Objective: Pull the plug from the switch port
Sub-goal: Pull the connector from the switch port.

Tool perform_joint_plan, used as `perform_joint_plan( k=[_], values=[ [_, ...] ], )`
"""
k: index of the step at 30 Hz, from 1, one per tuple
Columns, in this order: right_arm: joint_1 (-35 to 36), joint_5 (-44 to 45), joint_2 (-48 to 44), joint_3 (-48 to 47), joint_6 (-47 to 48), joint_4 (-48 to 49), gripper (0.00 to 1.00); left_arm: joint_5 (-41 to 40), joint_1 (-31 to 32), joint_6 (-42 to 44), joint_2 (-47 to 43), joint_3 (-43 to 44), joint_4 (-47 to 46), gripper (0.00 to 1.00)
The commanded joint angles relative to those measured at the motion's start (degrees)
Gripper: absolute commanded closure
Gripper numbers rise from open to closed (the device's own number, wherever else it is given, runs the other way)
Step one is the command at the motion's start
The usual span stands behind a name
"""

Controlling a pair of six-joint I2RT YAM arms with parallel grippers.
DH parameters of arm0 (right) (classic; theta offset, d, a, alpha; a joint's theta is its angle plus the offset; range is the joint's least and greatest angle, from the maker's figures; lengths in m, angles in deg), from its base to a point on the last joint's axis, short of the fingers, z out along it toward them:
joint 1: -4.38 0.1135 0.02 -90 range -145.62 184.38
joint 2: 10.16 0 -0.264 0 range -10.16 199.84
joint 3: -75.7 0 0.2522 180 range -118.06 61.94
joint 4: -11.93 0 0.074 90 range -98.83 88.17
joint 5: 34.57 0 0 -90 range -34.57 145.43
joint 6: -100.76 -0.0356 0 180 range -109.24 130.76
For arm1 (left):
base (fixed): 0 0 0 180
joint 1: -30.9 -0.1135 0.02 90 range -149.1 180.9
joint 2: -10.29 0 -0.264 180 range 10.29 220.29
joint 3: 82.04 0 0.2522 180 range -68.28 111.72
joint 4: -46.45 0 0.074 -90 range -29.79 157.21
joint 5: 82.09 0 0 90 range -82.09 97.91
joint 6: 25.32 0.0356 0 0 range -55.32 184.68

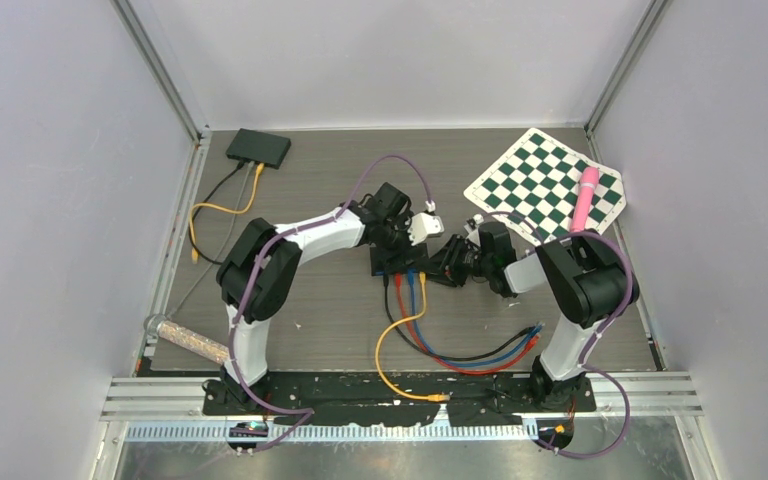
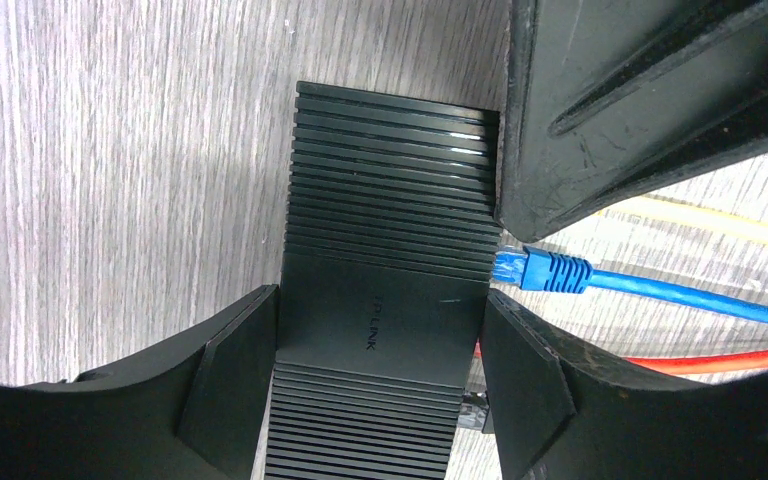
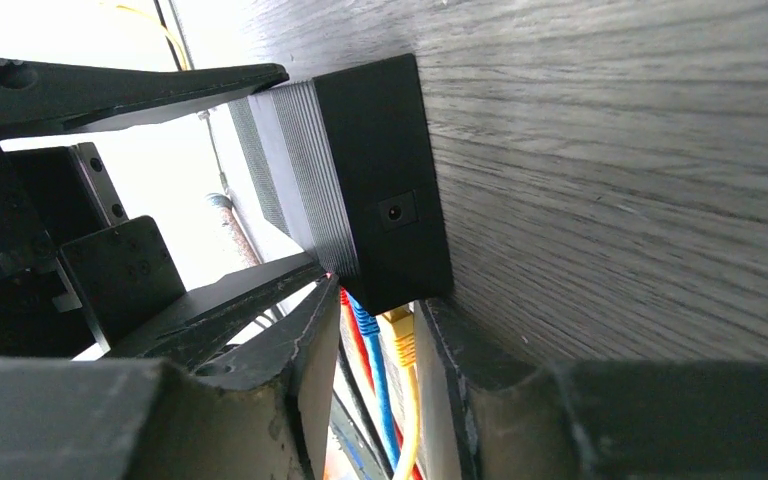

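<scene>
The left pincer (image 2: pixel 375 310) is pinching the switch (image 2: pixel 385 200) across its width, with one finger (image 2: pixel 220 400) flat against each long side. The ribbed black lid carries one bit of lettering, TP-LINK, which reads sideways in the left wrist view. The right pincer (image 3: pixel 385 335) sits low at the port side. Its fingers are astride the plugs with only a narrow gap, and I can't tell whether they pinch any of them. The blue plug (image 2: pixel 540 270) is in its port, with a yellow plug (image 3: pixel 403 345) on one side and a red cable (image 2: pixel 720 362) on the other. From above I count four cables leaving the switch: a black cable (image 1: pixel 388 305), then red, blue and yellow. The switch lies mid-tabletop (image 1: pixel 310 320). Further out there is one more black box (image 1: pixel 258 147) at the back left. A chequered mat (image 1: pixel 535 180) lies at the back right with one pink stick (image 1: pixel 586 197) on it, and one glittery tube (image 1: pixel 185 340) lies at the left edge.
</scene>
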Motion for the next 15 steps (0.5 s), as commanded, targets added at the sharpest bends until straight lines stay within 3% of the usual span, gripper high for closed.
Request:
perform_joint_plan(
  k=[1, 6, 15],
  values=[
    [0.59, 5.14, -0.98, 1.74, 3.32, -1.68, 0.61, 4.04, 0.38, -0.62, 1.73, 1.82, 0.39, 0.62],
    [0.55, 5.07, -2.50, 3.60, 3.87, 0.65, 0.56, 4.23, 0.30, -0.61, 1.88, 2.10, 0.61, 0.62],
    [0.62, 7.25, -2.14, 7.23, 1.07, 4.01, 0.58, 4.36, 0.26, -0.69, 1.95, 2.19, 0.75, 0.62]
  ],
)
